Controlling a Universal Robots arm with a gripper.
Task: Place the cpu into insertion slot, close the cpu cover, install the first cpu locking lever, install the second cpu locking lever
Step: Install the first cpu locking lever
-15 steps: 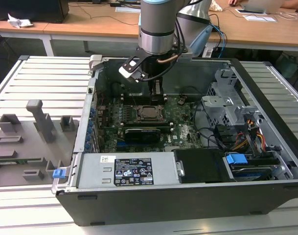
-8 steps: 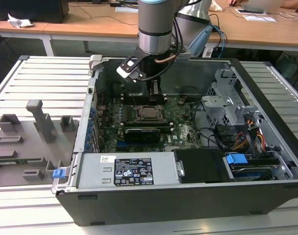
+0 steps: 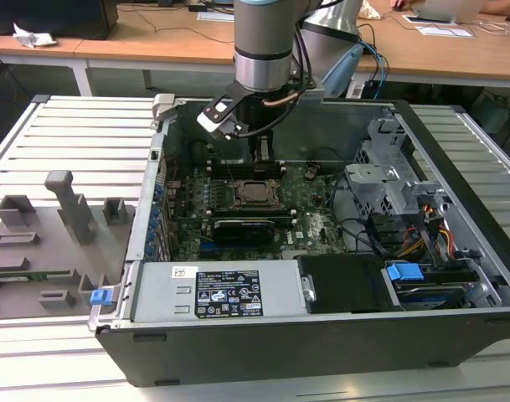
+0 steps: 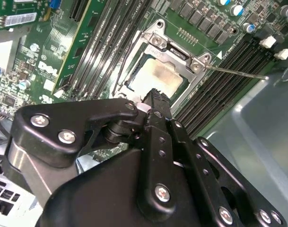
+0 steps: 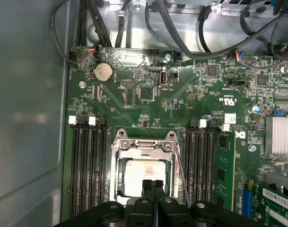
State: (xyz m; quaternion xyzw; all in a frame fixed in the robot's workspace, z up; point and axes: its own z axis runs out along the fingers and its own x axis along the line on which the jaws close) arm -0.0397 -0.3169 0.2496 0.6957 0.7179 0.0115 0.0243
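First wrist view: cpu (image 5: 141, 172) is seated in the insertion slot (image 5: 116, 187), w/ the cpu cover (image 5: 144, 145) laid flat around it. Gripper (image 5: 153, 184) fingers are pressed together, nothing pinched, tips held at the cover's edge, prob. to press it down; a locking lever (image 5: 180, 172) is seen unlatched alongside.

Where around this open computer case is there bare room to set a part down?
Bare slatted table lies beyond the grey fixture tray, at the exterior view's left of the computer case. Inside is crowded: the gripper hangs over the cpu, with memory slots and cables alongside.
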